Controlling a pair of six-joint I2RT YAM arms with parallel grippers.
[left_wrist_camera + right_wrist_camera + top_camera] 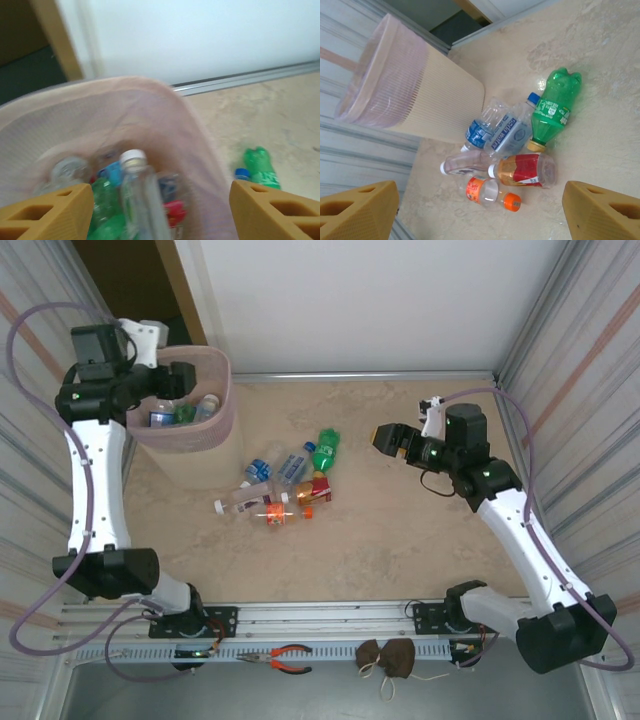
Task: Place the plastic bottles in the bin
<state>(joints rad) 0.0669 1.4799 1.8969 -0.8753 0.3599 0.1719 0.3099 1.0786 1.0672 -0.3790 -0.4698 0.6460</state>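
Orange-handled pliers [285, 659] lie on the slotted metal rail [330, 615] at the near edge, with two brown pouches [388, 656] beside them. Beyond, the table [400, 540] is a beige, mottled, stone-look surface.

Mid-table, six plastic bottles [285, 488] lie on their sides in a tight cluster, touching or just beside one another.
- Orange-capped bottle [489, 192]: small, clear, orange label, nearest the arms.
- Red-labelled bottle [522, 170]: empty, its label partly amber, and its long axis runs across the table.
- White-capped bottle [462, 164]: clear, with its cap towards the bin.
- Two blue-labelled bottles [495, 131]: clear, and one is crumpled.
- Green bottle [552, 107]: lobed base at the far end, yellowish cap pointing back at the cluster, long axis running near to far.

The right gripper [385, 437] hovers right of the cluster, above the table. Its jaws are wide, with nothing between the tan, hollow-ribbed fingers [357, 212].

The bin [215, 445] stands upright at the far left. It is cream and opaque, with a translucent pink liner, finely ribbed walls and a rounded-square rim. Several bottles lie inside.

The left gripper [185, 380] hangs over the rim, jaws wide and gripping nothing. Below it a clear bottle [136, 192] stands roughly upright in the bin, white cap upward and blurred, among green bottles [102, 202].
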